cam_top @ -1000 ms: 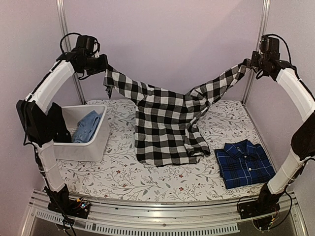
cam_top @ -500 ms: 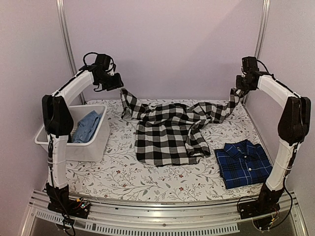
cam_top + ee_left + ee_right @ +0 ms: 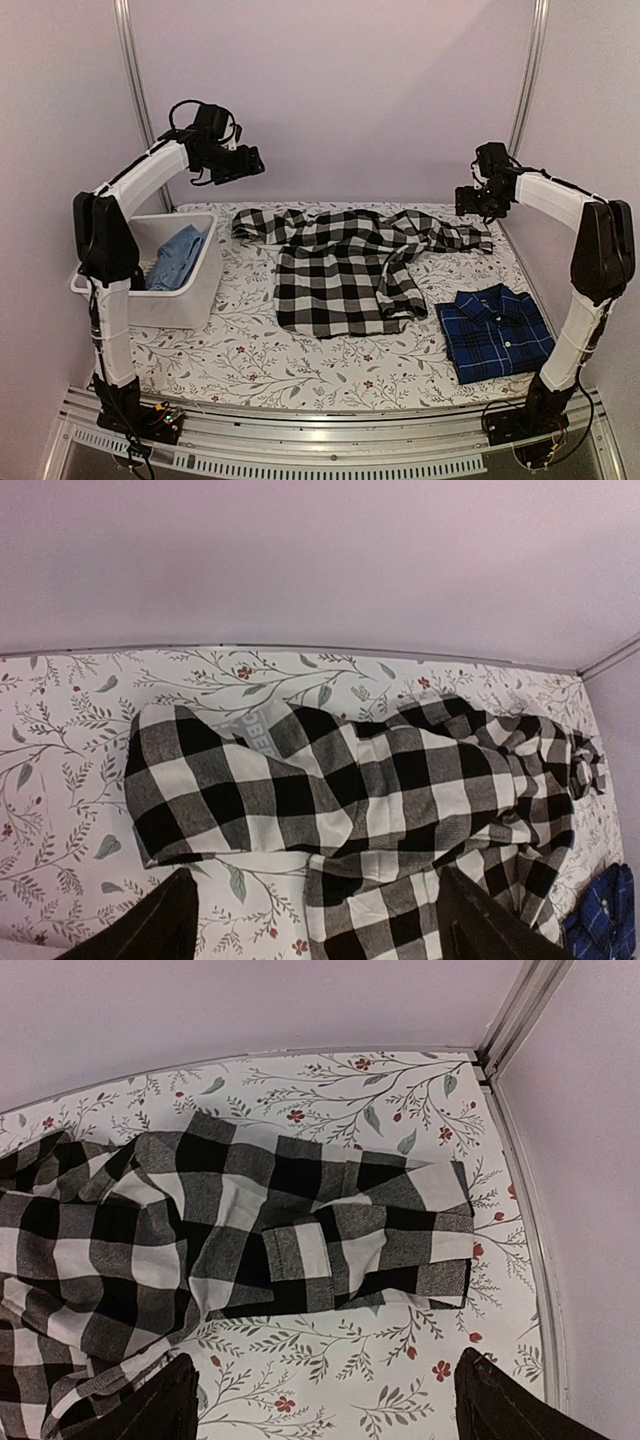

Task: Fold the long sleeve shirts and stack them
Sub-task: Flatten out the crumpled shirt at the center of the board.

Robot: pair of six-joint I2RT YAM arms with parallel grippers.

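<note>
Checked black-and-white shirt (image 3: 345, 265) lies mid-frame on the table (image 3: 250, 350), its body running top to bottom, hem lowest, collar probably at the top under bunched cloth, sleeves spread left and right. Left gripper (image 3: 315, 880) and right gripper (image 3: 325, 1360) hang above the cuffs, fingers apart, empty. Smooth the rumpled right side before folding the sleeves inward, then stack it on the navy shirt (image 3: 497, 333) at lower right.

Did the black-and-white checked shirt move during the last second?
Yes. The checked shirt came down: its sleeves, once raised well above the white bin, now lie flat on the table.
</note>
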